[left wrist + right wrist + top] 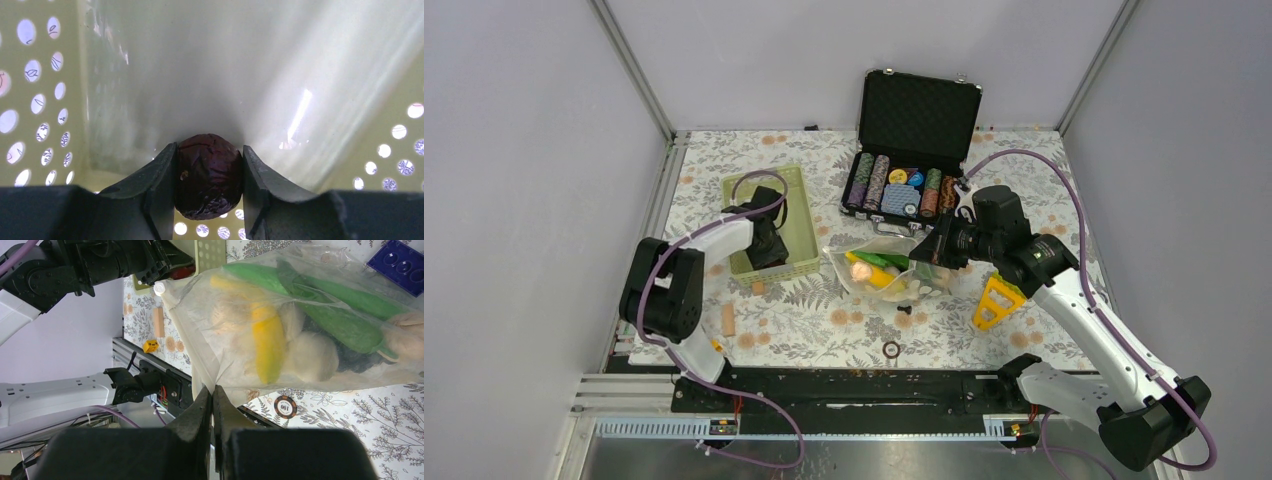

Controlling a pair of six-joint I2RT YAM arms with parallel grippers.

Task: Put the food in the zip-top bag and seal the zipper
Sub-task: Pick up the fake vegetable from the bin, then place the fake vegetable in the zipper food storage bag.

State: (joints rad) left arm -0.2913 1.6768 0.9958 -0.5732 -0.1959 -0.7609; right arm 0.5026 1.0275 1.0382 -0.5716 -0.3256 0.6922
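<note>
My left gripper is down inside the lime-green basket. Its jaws press on both sides of a dark purple, wrinkled round piece of food. The zip-top bag lies at the table's centre with its mouth toward the basket. It holds a yellow banana, green pieces and white bulbs. My right gripper is shut on the bag's near edge and holds it up. I cannot make out the zipper strip along that edge.
An open black case of poker chips stands behind the bag. A yellow triangular tool lies under my right arm. A loose chip, a wooden peg and a small orange piece lie on the floral cloth.
</note>
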